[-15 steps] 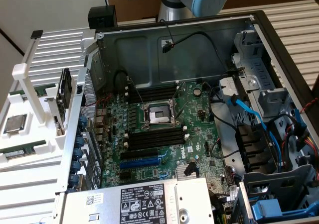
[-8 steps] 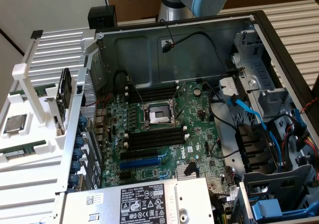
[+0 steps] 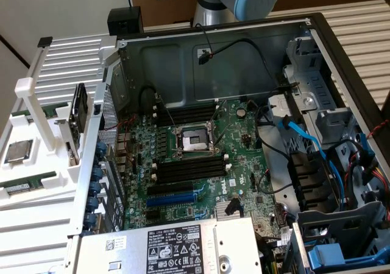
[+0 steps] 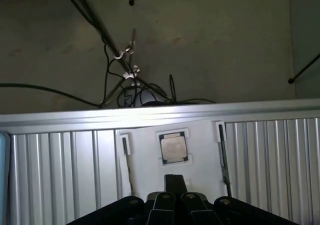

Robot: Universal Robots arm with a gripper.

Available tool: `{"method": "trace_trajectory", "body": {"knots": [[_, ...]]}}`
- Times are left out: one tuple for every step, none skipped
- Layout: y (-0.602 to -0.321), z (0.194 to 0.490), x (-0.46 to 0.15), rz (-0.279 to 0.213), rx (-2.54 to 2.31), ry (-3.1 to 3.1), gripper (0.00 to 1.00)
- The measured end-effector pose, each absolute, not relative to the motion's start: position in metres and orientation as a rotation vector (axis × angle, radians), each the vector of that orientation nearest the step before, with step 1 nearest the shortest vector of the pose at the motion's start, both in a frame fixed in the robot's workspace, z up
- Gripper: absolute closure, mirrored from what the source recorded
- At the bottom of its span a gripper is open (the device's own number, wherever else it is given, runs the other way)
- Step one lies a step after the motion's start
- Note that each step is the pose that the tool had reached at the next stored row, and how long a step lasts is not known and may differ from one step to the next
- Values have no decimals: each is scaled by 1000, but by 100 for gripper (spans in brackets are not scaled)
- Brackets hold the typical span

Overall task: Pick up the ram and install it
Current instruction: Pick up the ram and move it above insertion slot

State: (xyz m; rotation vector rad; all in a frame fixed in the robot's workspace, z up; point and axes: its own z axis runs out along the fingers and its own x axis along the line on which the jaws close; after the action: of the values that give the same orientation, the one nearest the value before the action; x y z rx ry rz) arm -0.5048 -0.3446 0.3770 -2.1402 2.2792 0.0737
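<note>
Ahead of the end effector [image 4: 173, 185], pressed together and empty, the processor chip [image 4: 173, 148] is centred, not the ram [image 3: 27, 184]. The chip could be struck by mistake.

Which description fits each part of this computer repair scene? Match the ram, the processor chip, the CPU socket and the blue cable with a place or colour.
Column A
1. ram
2. processor chip
3. CPU socket
4. blue cable

Column B
a. square and silver-topped, on the white holder
b. inside the case, toward the exterior view's right
c. long and green, on the white holder
d. middle of the motherboard

Pairs: 1-c, 2-a, 3-d, 4-b
</note>
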Motion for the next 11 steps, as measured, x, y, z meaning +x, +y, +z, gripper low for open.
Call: {"method": "trace_trajectory", "body": {"knots": [[-345,377,-505,72,-2146,2274,90],[-345,377,-505,71,-2152,2268,90],[-345,377,-505,70,-2157,2263,90],[-345,377,-506,69,-2161,2258,90],[-345,377,-506,68,-2166,2253,90],[-346,377,-507,67,-2168,2250,90],[-346,376,-508,66,-2169,2248,90],[-346,376,-509,65,-2171,2246,90],[-347,376,-510,63,-2172,2243,90],[-347,376,-511,62,-2174,2240,90],[-347,376,-511,61,-2176,2238,90]]}}
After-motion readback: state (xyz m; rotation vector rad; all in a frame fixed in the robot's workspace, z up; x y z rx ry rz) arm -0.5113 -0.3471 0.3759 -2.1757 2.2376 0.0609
